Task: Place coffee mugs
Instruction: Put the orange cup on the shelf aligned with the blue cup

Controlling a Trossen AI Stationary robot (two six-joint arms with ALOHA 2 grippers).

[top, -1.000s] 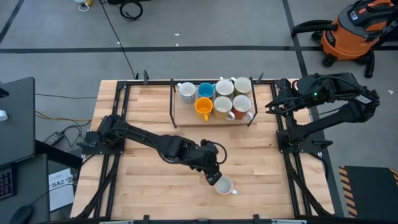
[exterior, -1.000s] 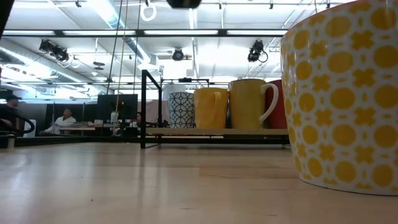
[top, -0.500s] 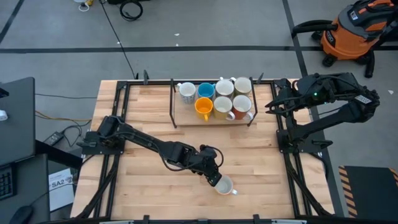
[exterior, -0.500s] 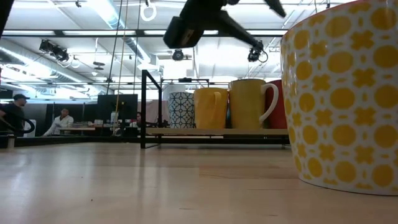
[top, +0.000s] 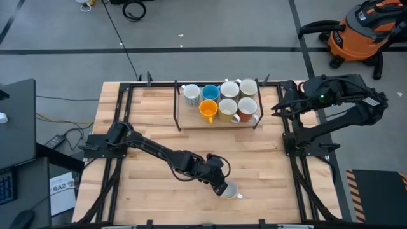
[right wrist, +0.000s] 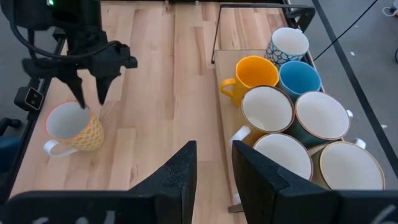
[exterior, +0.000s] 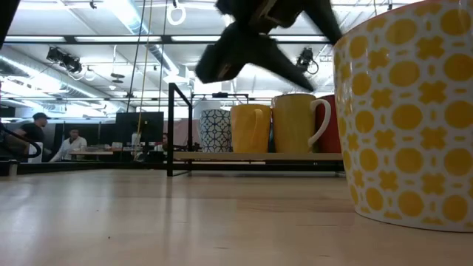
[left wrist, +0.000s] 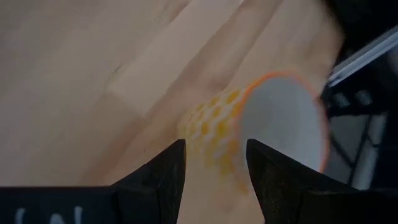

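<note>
Reaching across the tabletop, the left gripper hovers with fingers parted over the yellow-patterned mug standing near the front edge. Farther back, seven mugs cluster on a tray. Off right, the right gripper waits, narrowly open.

The floor around the wooden table is grey with dark lines. An orange vacuum cleaner sits on it. A black cable runs across. Long ceiling lights shine above. Two people are far back.
</note>
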